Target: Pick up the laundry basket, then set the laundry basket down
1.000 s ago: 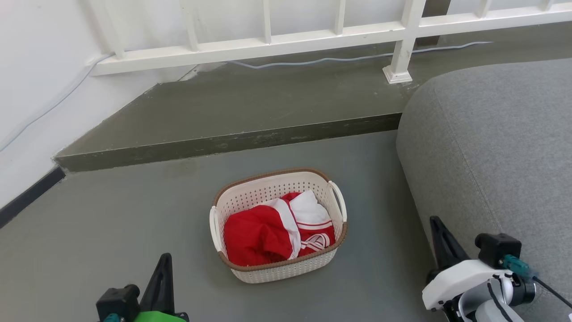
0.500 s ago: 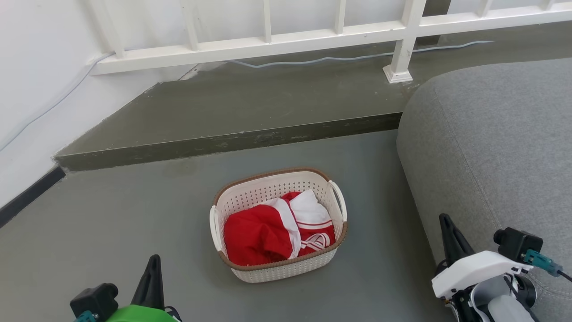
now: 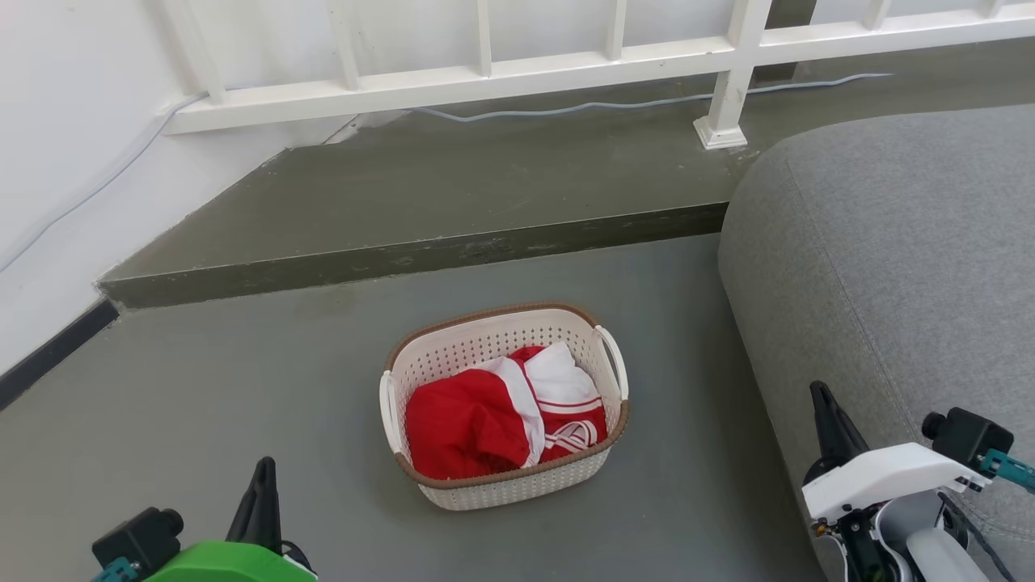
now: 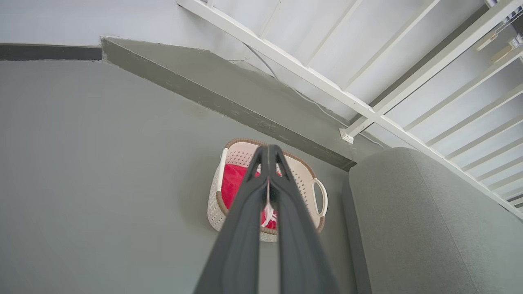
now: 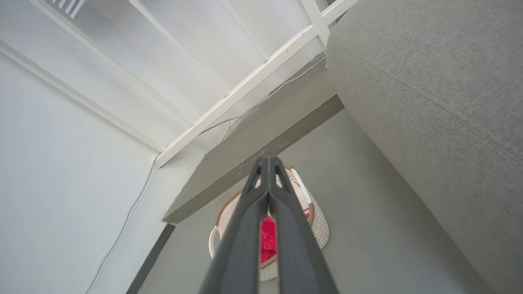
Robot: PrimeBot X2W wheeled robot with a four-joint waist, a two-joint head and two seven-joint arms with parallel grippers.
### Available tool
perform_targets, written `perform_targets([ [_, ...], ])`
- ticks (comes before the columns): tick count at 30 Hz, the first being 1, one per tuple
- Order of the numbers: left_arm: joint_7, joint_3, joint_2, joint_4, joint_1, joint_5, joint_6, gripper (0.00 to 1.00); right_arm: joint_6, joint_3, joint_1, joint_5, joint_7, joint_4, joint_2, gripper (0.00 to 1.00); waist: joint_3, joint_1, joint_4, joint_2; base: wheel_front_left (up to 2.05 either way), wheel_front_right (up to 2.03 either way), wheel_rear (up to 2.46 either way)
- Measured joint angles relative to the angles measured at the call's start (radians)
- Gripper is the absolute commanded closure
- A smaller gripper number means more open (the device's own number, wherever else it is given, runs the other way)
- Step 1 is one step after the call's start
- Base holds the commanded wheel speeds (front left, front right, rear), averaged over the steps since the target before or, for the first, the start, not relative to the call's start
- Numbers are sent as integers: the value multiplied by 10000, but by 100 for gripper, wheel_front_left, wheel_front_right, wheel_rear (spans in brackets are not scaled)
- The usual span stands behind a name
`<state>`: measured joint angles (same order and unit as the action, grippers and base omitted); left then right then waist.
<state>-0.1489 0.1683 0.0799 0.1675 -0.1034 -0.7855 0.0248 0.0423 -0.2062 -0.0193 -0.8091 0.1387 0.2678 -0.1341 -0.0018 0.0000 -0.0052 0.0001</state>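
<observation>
1. Grey floor (image 3: 202, 404) ran left from the sofa (image 3: 889, 267) in the head view. The basket (image 3: 517, 489) stood on it just left of the sofa, upright, with red-and-white clothes (image 3: 469, 424) inside.
2. A raised step (image 3: 420, 194) and white railing (image 3: 485, 77) lay beyond the sofa's far end.
3. The left gripper (image 3: 263, 485) hung well left of the sofa, apart from the basket. The right gripper (image 3: 829, 412) showed against the sofa's near edge. Each looked like a single dark blade.
4. In the left wrist view, the left gripper (image 4: 268, 155) had its tips pressed together on nothing, with the basket (image 4: 212, 208) beyond them, beside the sofa (image 4: 408, 224).
5. In the right wrist view, the right gripper (image 5: 267, 161) was likewise pressed together and empty. The basket (image 5: 320, 228) sat near the sofa (image 5: 429, 81).
</observation>
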Motion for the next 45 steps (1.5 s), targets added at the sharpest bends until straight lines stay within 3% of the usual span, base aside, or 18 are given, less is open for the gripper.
perform_targets([
  [45,1310,-1101,6,568,885,-5448,-869,100,-955,1816,419,-5250,-1325,6,382,100,33,0,32,0,0,0,0],
])
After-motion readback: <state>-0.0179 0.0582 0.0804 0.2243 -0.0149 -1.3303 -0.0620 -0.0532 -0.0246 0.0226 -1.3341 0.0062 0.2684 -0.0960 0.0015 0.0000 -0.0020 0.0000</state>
